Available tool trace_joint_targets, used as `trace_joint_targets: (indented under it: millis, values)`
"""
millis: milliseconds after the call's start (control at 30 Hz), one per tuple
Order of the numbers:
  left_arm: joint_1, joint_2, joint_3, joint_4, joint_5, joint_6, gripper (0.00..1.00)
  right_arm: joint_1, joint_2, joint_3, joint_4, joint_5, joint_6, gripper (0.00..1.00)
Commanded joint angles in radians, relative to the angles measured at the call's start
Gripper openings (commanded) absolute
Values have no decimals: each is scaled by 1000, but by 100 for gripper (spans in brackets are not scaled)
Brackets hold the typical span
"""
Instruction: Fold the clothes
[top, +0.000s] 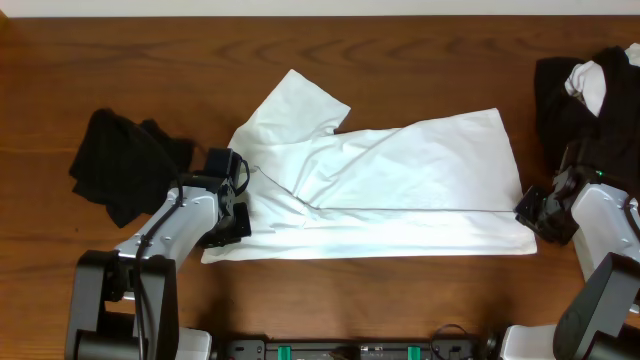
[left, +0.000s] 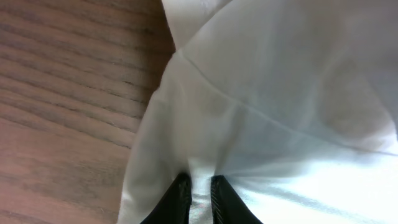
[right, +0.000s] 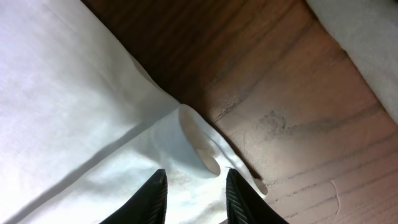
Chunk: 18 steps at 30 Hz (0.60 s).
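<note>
white shirt (top: 400, 180) lies flat, partly folded, across centre of frame on wood table (top: 400, 50), one sleeve pointing to upper left. left gripper (left: 199, 180) at shirt's left edge, clenched on pinch of cloth. right gripper (right: 196, 175) at shirt's lower right corner, fingers apart, released, curled hem just ahead of them. black garment (top: 120, 165) at left. black-and-white pile (top: 590, 90) at upper right.

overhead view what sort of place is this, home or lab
Probably a robot lab bench: a left arm and right arm at a wooden table, a white T-shirt spread out, black clothes heaped aside.
</note>
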Motion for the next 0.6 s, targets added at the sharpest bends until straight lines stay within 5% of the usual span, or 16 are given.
trace_joint_targets:
  millis: [0, 567]
  values:
    - [5, 20, -21, 15, -43, -4, 14, 5, -11, 14, 3, 13, 6, 30]
    - [5, 20, -21, 15, -43, -4, 15, 5, -10, -13, 25, 13, 6, 27]
